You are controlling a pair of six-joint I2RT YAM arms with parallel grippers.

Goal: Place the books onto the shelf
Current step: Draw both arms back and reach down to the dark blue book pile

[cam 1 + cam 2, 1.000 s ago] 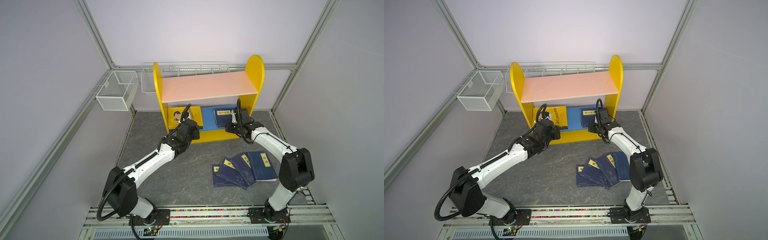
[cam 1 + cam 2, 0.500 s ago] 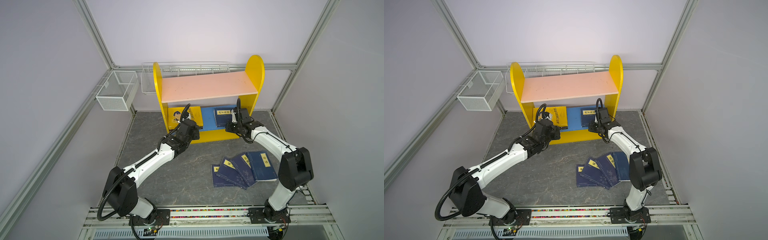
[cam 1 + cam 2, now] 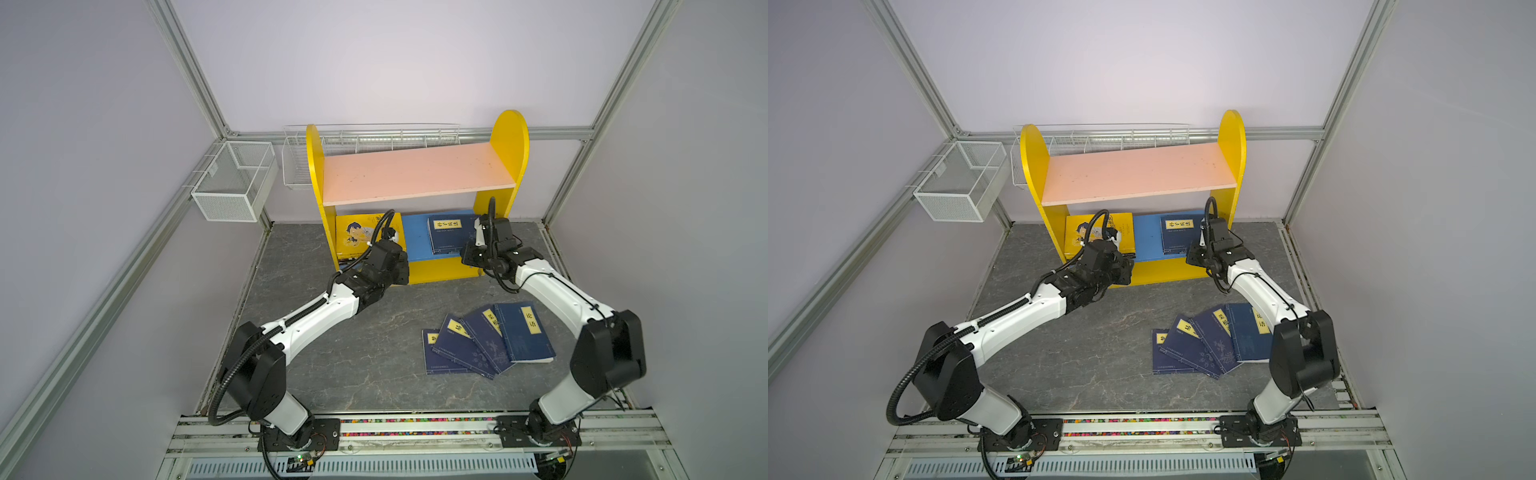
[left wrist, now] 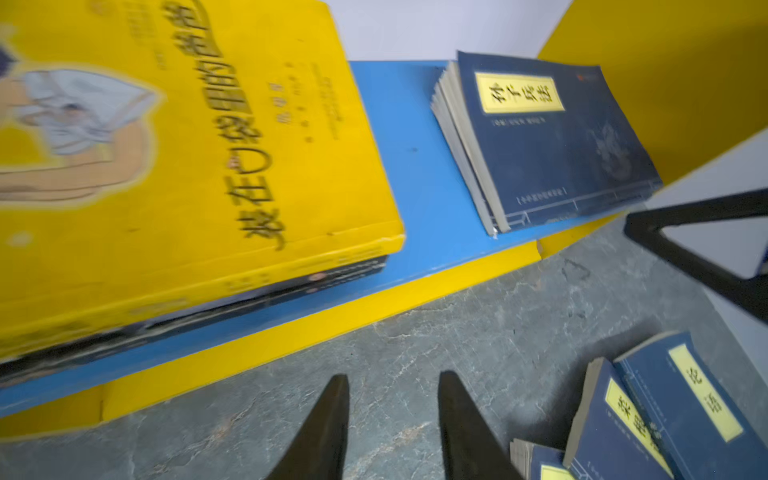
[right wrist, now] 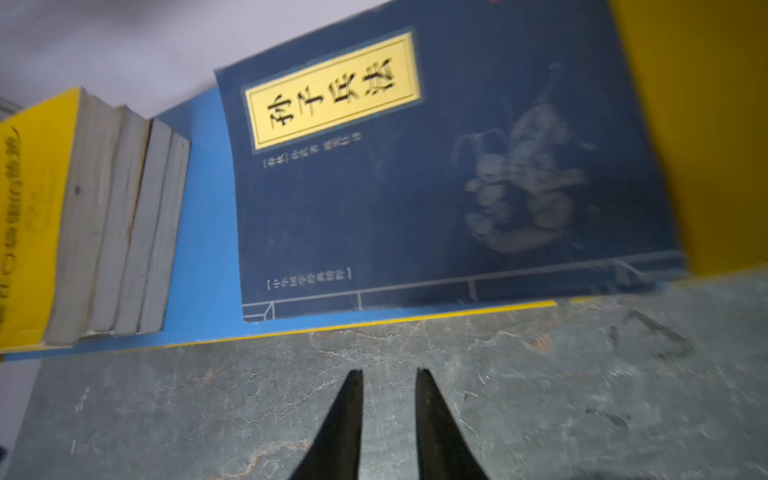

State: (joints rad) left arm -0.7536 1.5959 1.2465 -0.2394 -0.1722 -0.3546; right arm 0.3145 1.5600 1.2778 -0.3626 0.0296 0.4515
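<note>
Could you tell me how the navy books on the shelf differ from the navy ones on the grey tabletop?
The shelved navy books sit in one compact pile on the blue board; the loose navy books are fanned out, overlapping, four labels showing. The shelved ones lie under the pink board beside a yellow side panel; the loose ones lie in the open by the right arm. Both are navy with yellow title labels, lying flat.

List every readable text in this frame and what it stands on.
"孙子兵法": label on navy book, on the shelf's blue board.
"论语": label on rightmost floor book.
"菜根", rest cut off: label on neighbouring floor book.
"装在口袋里的爸爸": cover of yellow book, blurred.
Other floor labels and small print: too small or blurred.
</note>
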